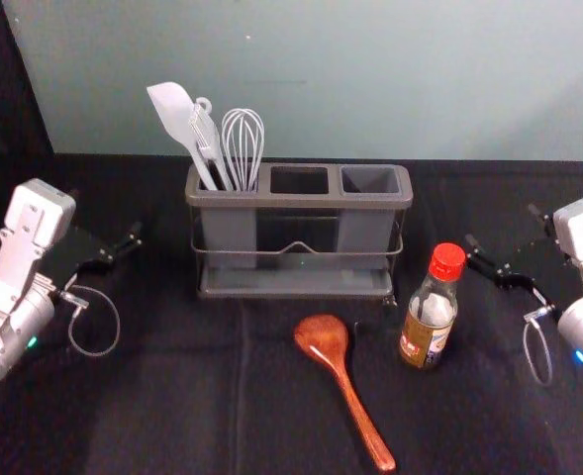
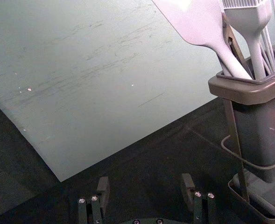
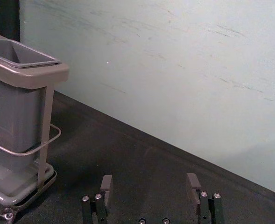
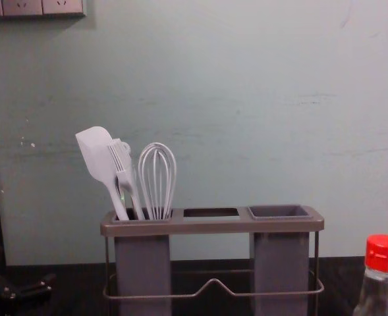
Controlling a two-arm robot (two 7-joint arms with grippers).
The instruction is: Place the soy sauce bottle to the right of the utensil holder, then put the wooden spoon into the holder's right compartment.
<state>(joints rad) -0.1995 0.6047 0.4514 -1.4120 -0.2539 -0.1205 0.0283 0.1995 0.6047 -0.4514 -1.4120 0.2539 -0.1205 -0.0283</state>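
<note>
Left gripper [image 2: 145,179] and right gripper [image 3: 149,179], open and empty, flank the utensil holder [image 1: 301,201] near the table's back edge [image 1: 509,167]; an off-center nudge could topple the soy sauce bottle [image 1: 431,319].

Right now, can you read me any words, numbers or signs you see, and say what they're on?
Soy sauce bottle: its label has marks, but they are too small to read.
Wall sockets: slots, no words I can make out.
Nothing else readable.
</note>
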